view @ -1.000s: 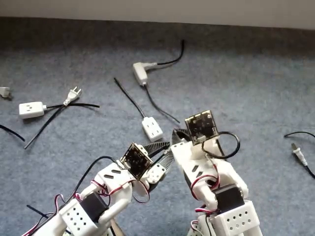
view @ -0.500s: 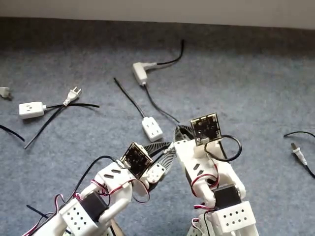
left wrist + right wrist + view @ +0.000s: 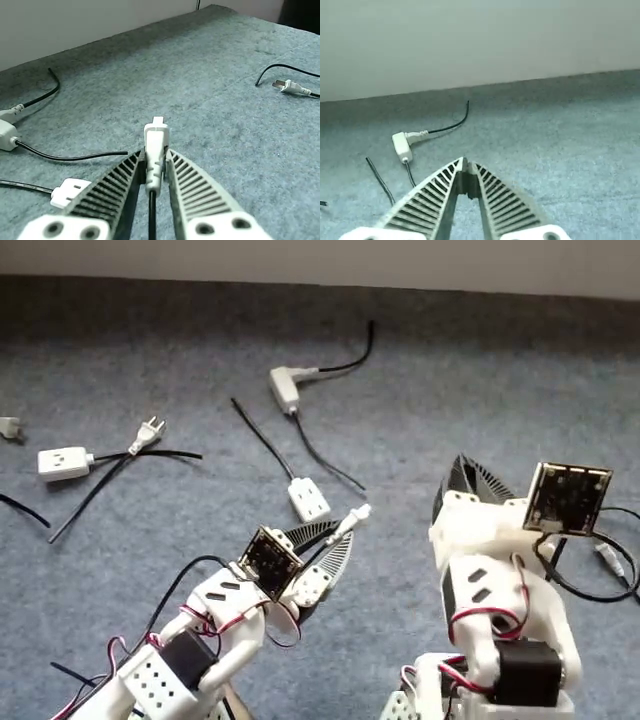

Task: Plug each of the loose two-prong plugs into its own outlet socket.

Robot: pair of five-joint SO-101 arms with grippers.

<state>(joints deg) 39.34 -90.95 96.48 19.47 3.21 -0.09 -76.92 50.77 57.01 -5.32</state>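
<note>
Compared with one second ago, my right arm is swinging off to the right and lifting up, so it is no longer crowding against my left hand (image 3: 335, 532) in the middle. My left hand is closing firmly on the small white two-prong plug with the black cord (image 3: 156, 150), and the prongs are pointing forward, away from the wrist. My right hand (image 3: 462, 472) is staying pressed shut with nothing inside it.

The plug is hanging in the air near the white block-shaped outlet socket (image 3: 309, 500), which is lying loose on the grey carpet-covered table (image 3: 500, 390).

I am worrying mostly about this socket. It is light and nothing is holding it, so I judge it may slide or tip when I am pushing the prongs in. My right hand is now well apart from it and is not bracing it. The plug's own cord is running back through my fingers and may pull the plug crooked.

For room, open carpet is lying between the socket and my right arm. Thin black cords are crossing just behind the socket, towards the white angled adapter (image 3: 285, 390). Another white plug (image 3: 607, 552) is lying at the right side, close to my right arm. The table is ending at the pale wall (image 3: 480, 40) behind.
</note>
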